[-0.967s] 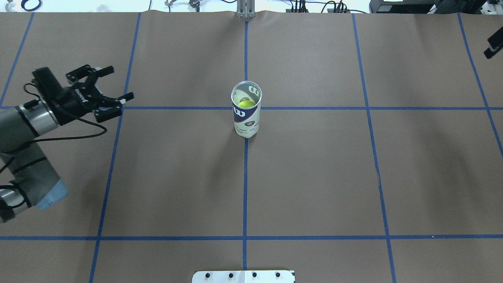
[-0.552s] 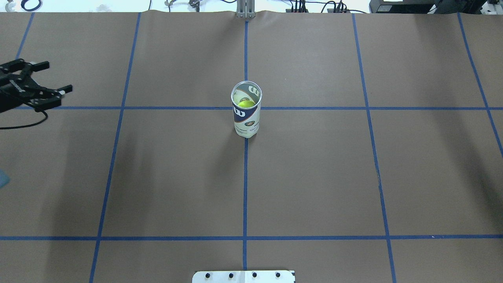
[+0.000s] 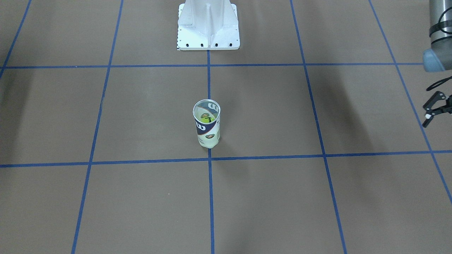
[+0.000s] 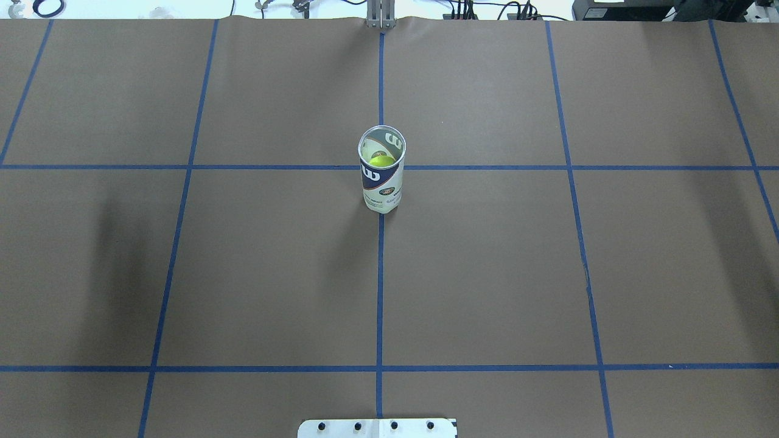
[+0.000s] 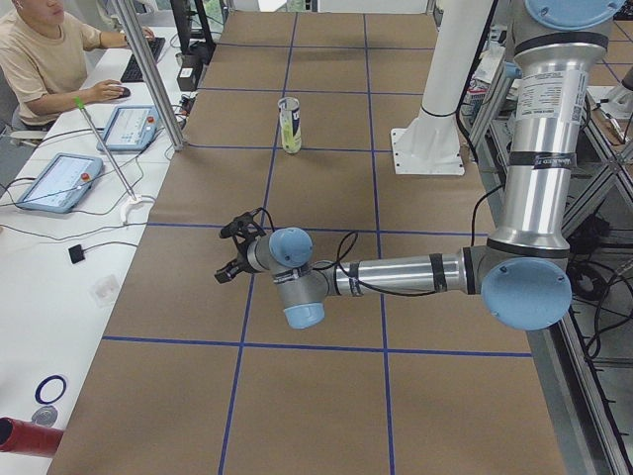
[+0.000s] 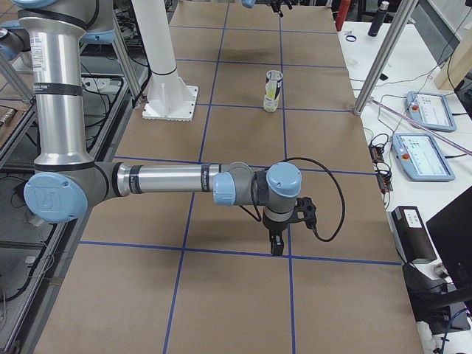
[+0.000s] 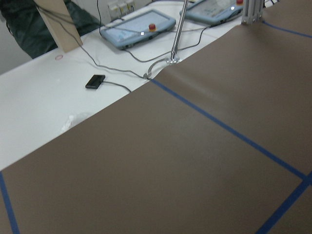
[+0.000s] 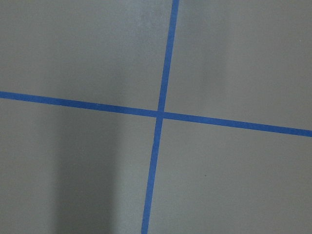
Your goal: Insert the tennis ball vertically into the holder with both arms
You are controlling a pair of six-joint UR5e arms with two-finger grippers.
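The holder (image 4: 381, 182), a clear can with a navy and white "W" label, stands upright and open-topped at the table's centre, on the blue centre line. It also shows in the front view (image 3: 207, 127) and the left side view (image 5: 289, 126). A yellow-green tennis ball (image 4: 383, 161) sits inside it, below the rim. My left gripper (image 3: 426, 113) is open and empty at the table's left end, far from the holder; it also shows in the left side view (image 5: 226, 254). My right gripper (image 6: 279, 240) shows only in the right side view, high over the table's right end; I cannot tell its state.
The white base plate (image 3: 208, 38) stands at the robot's side of the table. Blue tape lines grid the brown table cover (image 4: 487, 274). Tablets and cables lie on the white bench (image 5: 79, 168) past the far edge, where a person sits.
My left gripper has pulled back to the left and out of the overhead view. The right gripper's tip has also left that view at the upper right. The holder and ball have not moved.
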